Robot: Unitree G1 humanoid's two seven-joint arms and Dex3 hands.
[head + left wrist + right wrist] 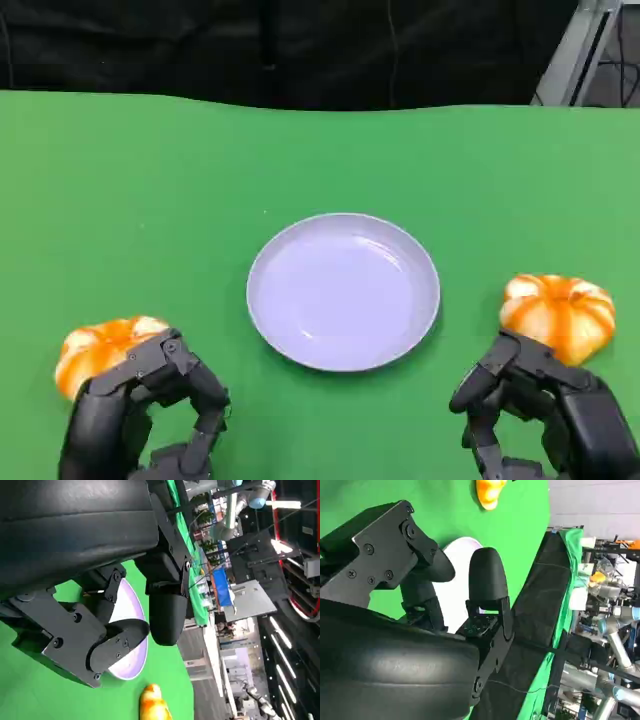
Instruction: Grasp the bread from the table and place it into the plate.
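Note:
A pale lilac plate [343,290] lies empty at the middle of the green table. Two orange-and-white bread rolls rest on the cloth. The left bread [100,350] sits just beyond my left hand [150,415], partly hidden by its fingers. The right bread [558,312] sits just past my right hand [545,410]. Both hands hover low near the table's front edge, fingers bent and nearly closed, holding nothing. The left wrist view looks past the left hand [125,635] to the plate [135,657] and the far bread [152,705]. In the right wrist view, the plate [457,595] and the other bread [489,491] lie beyond the right hand [470,590].
Green cloth [150,180] covers the table up to a black curtain [300,45] at the far edge. A metal frame [585,50] stands at the back right, off the table. Bare cloth surrounds the plate on all sides.

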